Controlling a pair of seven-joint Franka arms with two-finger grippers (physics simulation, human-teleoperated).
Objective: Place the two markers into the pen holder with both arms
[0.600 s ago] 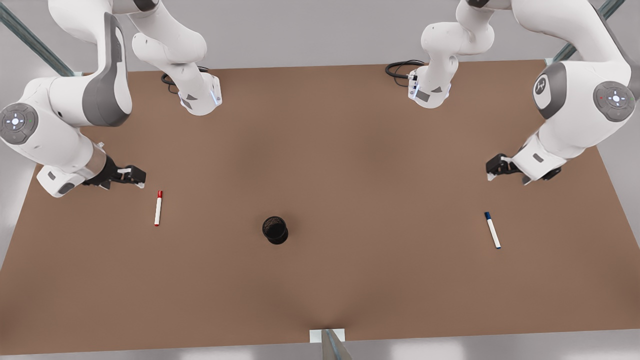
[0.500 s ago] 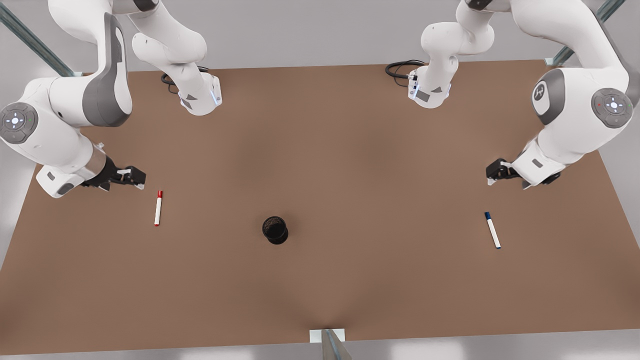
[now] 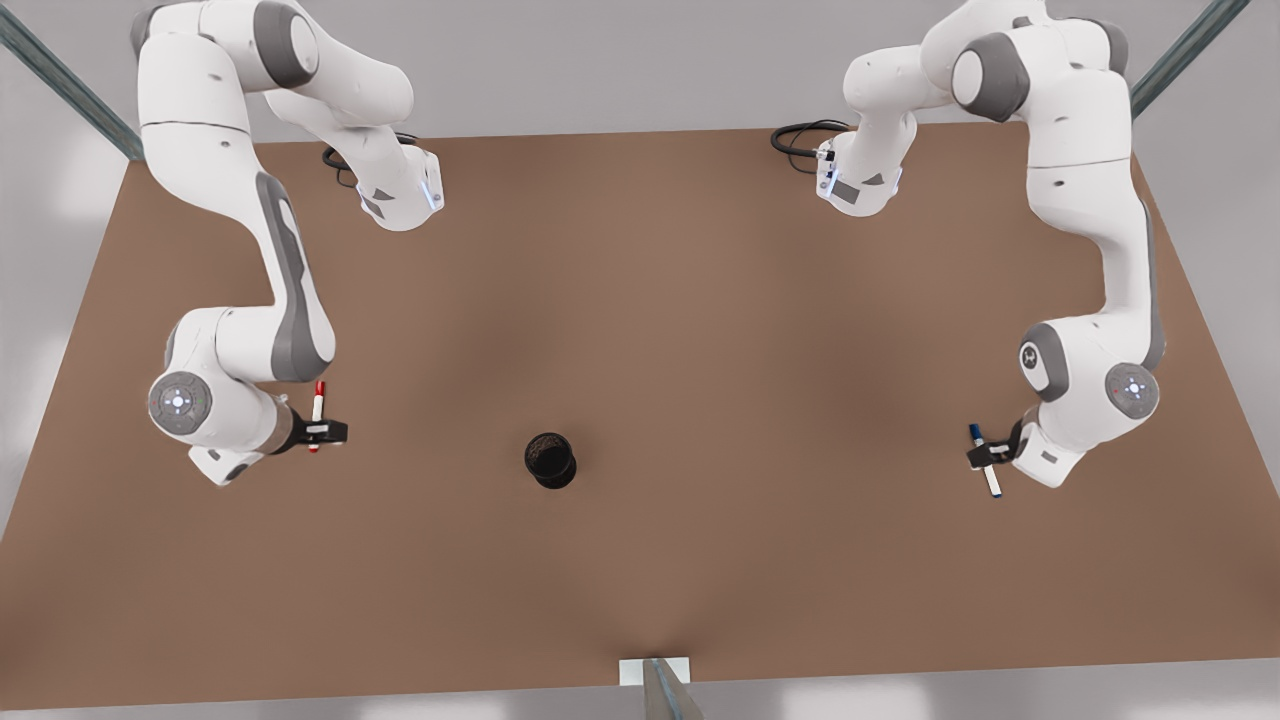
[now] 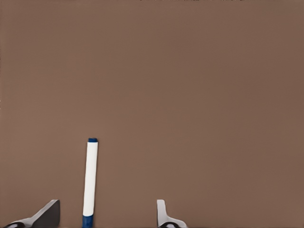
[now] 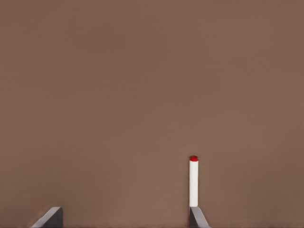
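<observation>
Left claw (image 3: 985,455) sat low over the blue marker (image 3: 985,462) near the front view's right edge of the brown table (image 3: 700,300). Fingers (image 4: 47,216) were apart, and the blue marker (image 4: 90,178) lay flat between them, closer to one finger, not gripped.

Right claw (image 3: 322,432) sat low over the red marker (image 3: 318,403) toward the front view's left. Fingers (image 5: 50,218) were spread wide; the red marker (image 5: 194,183) lay flat, right against one finger.

Black pen holder (image 3: 550,460) stood upright on the table between the two arms, nearer the red marker, well apart from both markers.
</observation>
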